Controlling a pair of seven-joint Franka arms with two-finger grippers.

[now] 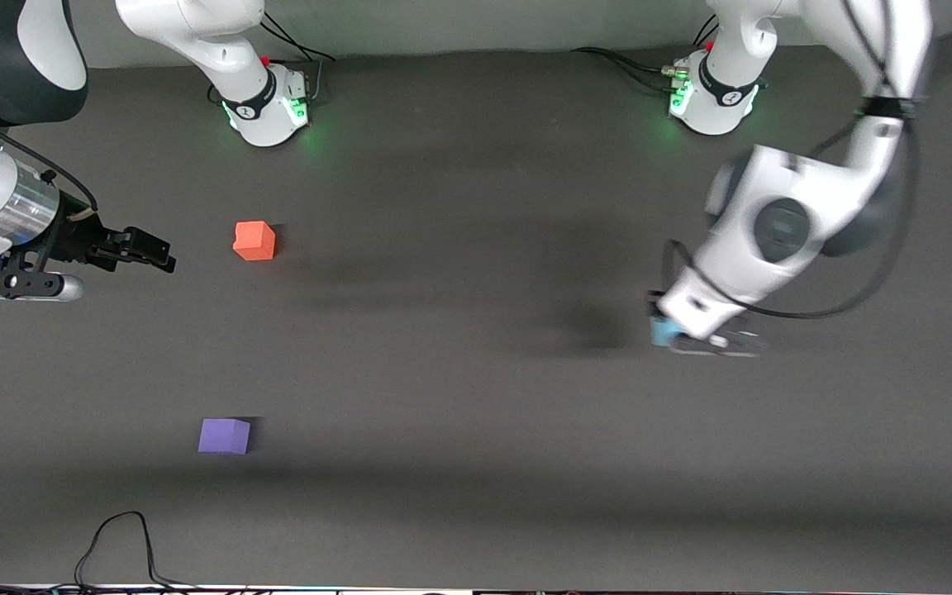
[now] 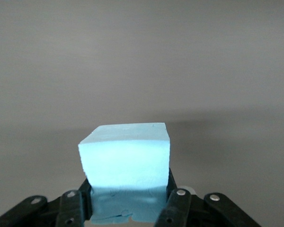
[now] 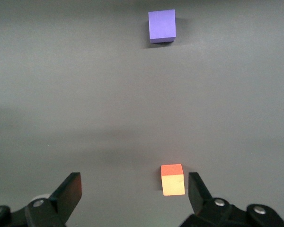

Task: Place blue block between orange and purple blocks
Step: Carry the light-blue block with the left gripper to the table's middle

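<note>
My left gripper [image 1: 674, 335] is shut on the light blue block [image 1: 661, 330] and holds it above the table toward the left arm's end. In the left wrist view the blue block [image 2: 125, 165] sits clamped between the two fingers. The orange block [image 1: 254, 240] rests on the table toward the right arm's end. The purple block [image 1: 224, 435] rests nearer to the front camera than the orange one. My right gripper [image 1: 164, 254] is open and empty, in the air beside the orange block. The right wrist view shows the orange block [image 3: 173, 179] and the purple block [image 3: 162, 25].
A dark grey mat [image 1: 476, 397] covers the table. The two arm bases [image 1: 269, 103] stand along the farthest edge. A black cable [image 1: 116, 545] loops at the edge nearest the front camera.
</note>
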